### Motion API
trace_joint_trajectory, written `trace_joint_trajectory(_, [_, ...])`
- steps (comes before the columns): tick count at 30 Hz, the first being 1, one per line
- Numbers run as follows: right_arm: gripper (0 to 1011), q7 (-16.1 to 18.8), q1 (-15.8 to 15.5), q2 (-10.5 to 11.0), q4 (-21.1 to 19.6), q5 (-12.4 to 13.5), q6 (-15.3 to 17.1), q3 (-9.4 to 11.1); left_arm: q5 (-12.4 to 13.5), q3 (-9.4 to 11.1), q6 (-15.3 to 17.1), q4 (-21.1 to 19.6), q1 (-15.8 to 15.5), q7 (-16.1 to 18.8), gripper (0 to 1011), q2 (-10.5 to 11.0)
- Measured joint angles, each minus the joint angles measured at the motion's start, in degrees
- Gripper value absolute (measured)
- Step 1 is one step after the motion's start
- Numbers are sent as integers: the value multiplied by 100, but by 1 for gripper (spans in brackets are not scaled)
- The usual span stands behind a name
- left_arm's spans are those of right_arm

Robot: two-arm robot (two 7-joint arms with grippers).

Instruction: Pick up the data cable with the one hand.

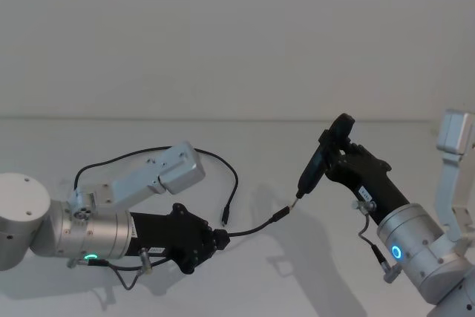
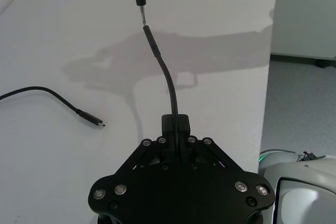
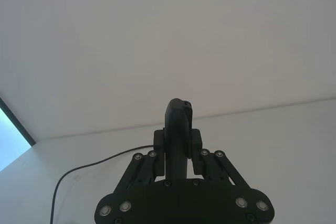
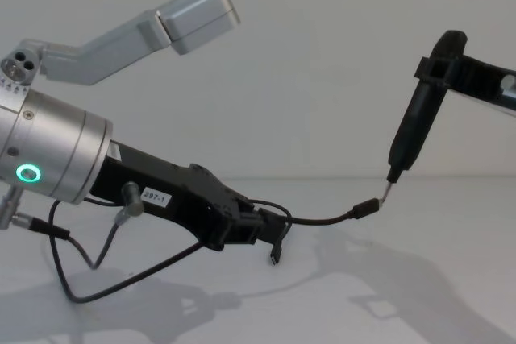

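White table [image 1: 111,287] before a plain wall, black cable [image 1: 256,226] pinched in the left gripper [image 1: 220,240], plug aimed at the pen tool [image 1: 319,161] clamped by the right gripper [image 1: 338,155], loose plug [image 2: 94,120] lying flat in the left wrist view.

Matt black data cable [image 1: 256,225], rubbery

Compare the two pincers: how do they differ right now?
The left pincer is shut on the data cable; the right pincer is shut on a black pen-like tool. The left reaches sideways, low over the table; the right is raised higher, angled upward. Both are black.
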Motion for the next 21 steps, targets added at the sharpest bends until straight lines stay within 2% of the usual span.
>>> trace_joint_trajectory(21, [279, -25, -5, -12, 8, 2, 18, -18, 0, 0, 0, 0, 0, 0, 44, 0])
